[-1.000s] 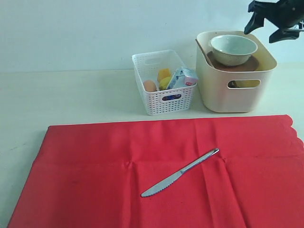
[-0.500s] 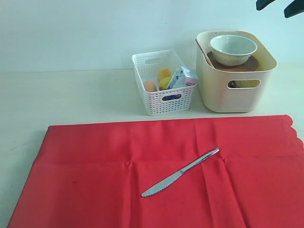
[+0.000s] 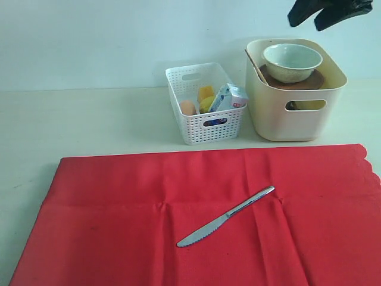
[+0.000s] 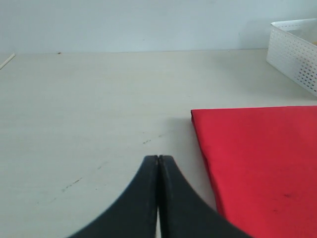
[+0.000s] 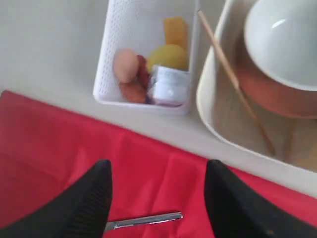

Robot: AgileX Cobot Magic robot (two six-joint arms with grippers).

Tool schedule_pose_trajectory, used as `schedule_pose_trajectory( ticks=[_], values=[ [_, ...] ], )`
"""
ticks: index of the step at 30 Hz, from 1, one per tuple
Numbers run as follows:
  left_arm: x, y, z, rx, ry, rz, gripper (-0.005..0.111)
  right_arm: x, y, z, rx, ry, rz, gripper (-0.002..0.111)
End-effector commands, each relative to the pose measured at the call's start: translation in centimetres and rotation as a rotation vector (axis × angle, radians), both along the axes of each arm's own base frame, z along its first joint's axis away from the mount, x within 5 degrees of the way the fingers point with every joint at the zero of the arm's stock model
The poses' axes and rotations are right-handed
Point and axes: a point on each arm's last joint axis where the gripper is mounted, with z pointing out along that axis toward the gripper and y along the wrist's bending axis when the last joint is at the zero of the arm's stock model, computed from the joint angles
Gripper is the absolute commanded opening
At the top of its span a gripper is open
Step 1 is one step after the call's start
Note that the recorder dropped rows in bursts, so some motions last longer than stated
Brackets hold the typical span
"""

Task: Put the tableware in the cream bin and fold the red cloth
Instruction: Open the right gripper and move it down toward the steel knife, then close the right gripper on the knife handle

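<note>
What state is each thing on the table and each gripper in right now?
red cloth: spread flat, unfolded
knife: lying on the red cloth
cream bin: upright, partly filled
plate: in the cream bin
bowl: upright on the plate
white basket: upright, partly filled
left gripper: shut, empty
right gripper: open, empty
</note>
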Motion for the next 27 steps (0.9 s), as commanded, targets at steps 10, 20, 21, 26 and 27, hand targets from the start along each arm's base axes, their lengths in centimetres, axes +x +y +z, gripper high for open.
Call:
schedule_pose_trajectory(
  ticks=[10,20,21,26,27],
  values=[
    [0.0,0.0,0.0,0.0,-0.011,0.002,0.0,-3.3,7.6,-7.2,-0.002,0.176,0.366,0.054],
    [0.0,0.0,0.0,0.0,-0.011,0.002,0.0,-5.3,11.3,-12.4,-0.096,0.163,0.798,0.054],
    [0.0,0.0,0.0,0.0,-0.011,0.002,0.0,-5.6,11.5,-13.0,-0.104,0.162,0.843,0.054],
    [0.0,0.0,0.0,0.0,-0.011,0.002,0.0,-8.1,11.8,-16.1,-0.299,0.196,1.116,0.054],
    [0.0,0.0,0.0,0.0,-0.011,0.002,0.0,-8.5,11.6,-16.8,-0.357,0.22,1.152,0.054]
  ],
)
